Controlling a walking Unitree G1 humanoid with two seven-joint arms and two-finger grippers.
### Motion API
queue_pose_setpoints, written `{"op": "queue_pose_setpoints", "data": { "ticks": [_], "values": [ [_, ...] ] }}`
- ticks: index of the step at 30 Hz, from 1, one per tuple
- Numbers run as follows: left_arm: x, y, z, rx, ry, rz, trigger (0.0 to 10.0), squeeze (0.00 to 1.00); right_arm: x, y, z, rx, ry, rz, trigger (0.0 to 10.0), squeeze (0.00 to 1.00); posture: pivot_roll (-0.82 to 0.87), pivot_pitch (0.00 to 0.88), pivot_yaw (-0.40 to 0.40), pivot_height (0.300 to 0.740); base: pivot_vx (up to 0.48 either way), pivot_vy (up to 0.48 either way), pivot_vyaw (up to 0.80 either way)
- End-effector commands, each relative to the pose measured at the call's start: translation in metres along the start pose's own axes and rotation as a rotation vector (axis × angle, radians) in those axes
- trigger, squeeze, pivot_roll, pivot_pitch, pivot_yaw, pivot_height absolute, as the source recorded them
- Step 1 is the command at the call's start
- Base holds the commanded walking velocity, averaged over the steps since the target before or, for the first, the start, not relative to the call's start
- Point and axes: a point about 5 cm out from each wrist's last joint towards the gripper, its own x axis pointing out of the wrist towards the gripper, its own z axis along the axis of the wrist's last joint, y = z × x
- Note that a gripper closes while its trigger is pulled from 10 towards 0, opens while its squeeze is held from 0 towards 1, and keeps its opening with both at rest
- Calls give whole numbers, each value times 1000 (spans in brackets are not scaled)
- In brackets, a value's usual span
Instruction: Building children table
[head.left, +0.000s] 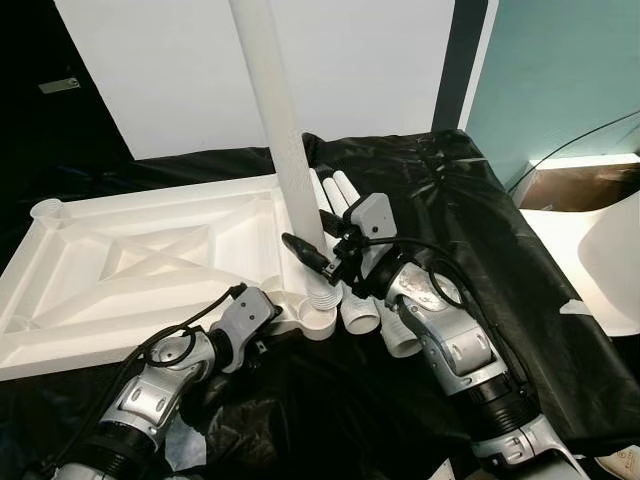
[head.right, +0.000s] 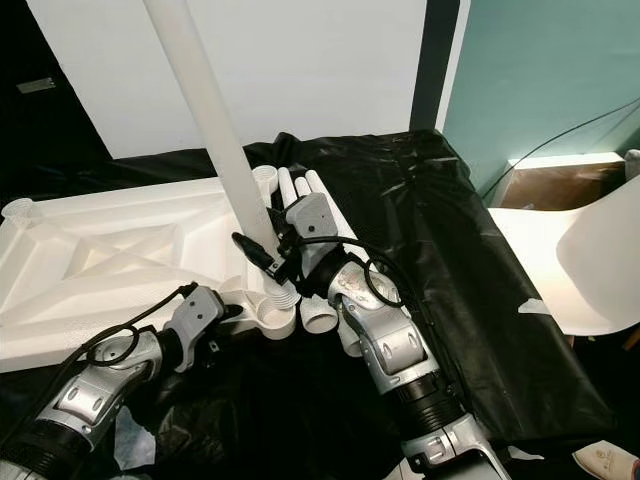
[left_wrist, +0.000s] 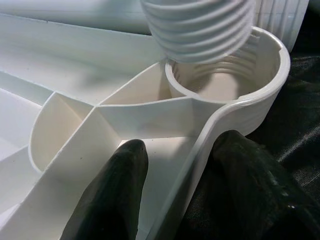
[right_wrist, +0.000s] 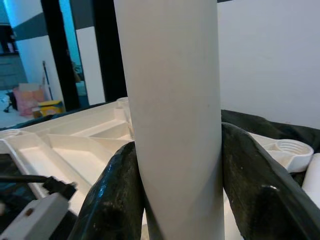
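Observation:
A white plastic table top (head.left: 140, 260) lies upside down on black sheeting, ribs facing up. A long white table leg (head.left: 280, 120) stands nearly upright, leaning slightly left at the top. Its threaded end (left_wrist: 200, 25) hangs just above the threaded corner socket (left_wrist: 235, 90) at the top's near right corner. My right gripper (head.left: 318, 252) is shut on the table leg (right_wrist: 172, 115) a little above the thread. My left gripper (left_wrist: 180, 170) is open around the table top's rim wall beside the socket, one finger (left_wrist: 117, 180) inside the rim and the other outside.
Three more white legs (head.left: 360, 300) lie side by side on the black sheeting just right of the socket. A white chair (head.right: 590, 260) stands at the right. A white wall panel rises behind, and the covered surface drops off at the right edge.

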Motion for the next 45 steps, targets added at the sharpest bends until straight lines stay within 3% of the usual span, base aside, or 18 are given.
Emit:
{"op": "queue_pose_setpoints", "data": {
  "ticks": [1, 13, 19, 32, 39, 45],
  "values": [
    [2, 0, -6, -16, 23, 54, 10000, 0, -3, 2, -9, 28, 49, 15, 10000, 0, 60, 0, 61, 740, 0, 0, 0],
    [4, 2, -5, -20, 10, 75, 10000, 0, -15, 4, -19, 68, 109, 92, 10000, 0, 53, 0, 60, 740, 0, 0, 0],
    [9, 2, -3, -27, -5, 82, 10000, 0, -25, 5, -37, 49, 166, 158, 10000, 0, 56, 0, 49, 740, 0, 0, 0],
    [10, -1, -5, -35, -15, 94, 10000, 0, -31, 4, -51, 55, 172, 184, 10000, 0, 64, 0, 35, 740, 0, 0, 0],
    [9, -1, -5, -31, -13, 98, 10000, 0, -30, -2, -56, 120, 227, 103, 10000, 0, 70, 0, 35, 740, 0, 0, 0],
    [7, 0, -7, -25, -5, 95, 10000, 0, -25, -17, -55, 222, 323, -72, 10000, 0, 62, 0, 43, 740, 0, 0, 0]
  ]
}}
